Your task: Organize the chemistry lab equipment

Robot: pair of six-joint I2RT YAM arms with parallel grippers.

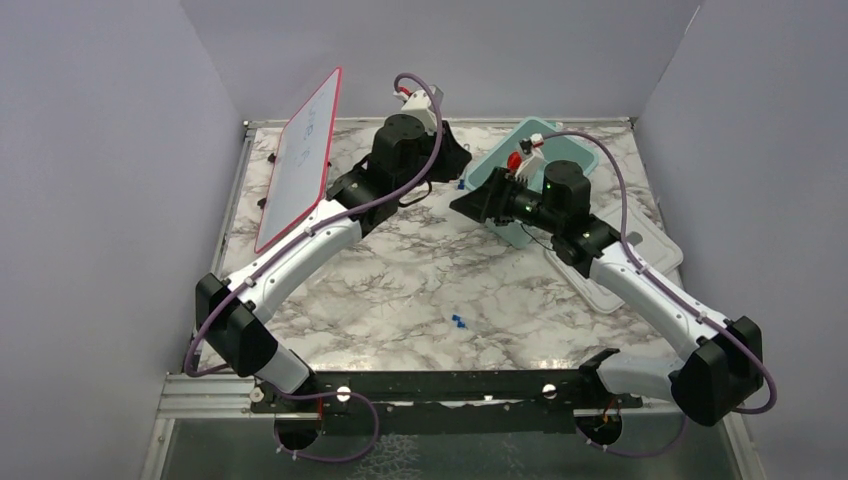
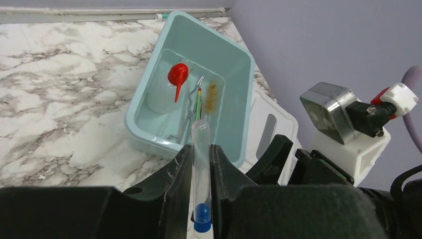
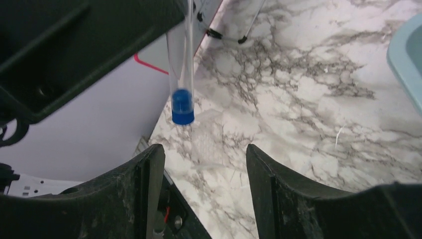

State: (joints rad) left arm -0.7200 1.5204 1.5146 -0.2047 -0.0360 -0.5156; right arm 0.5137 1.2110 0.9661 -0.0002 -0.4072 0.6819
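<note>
left hand [image 2: 201,155] clamps a blue-capped tube [image 2: 201,133] near the tub [image 2: 234,55] holding funnel [image 2: 177,75], tongs [image 2: 188,117], spatula [image 2: 198,102] and brush [image 2: 211,97]. right hand [image 3: 204,169] gapes empty over the tabletop [image 3: 298,99].

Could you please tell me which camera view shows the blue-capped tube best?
The left wrist view is best: the tube shows along nearly its whole length, clamped in the left gripper. The right wrist view shows only its lower part and the blue cap. In the top view I cannot make it out among the arms.
</note>
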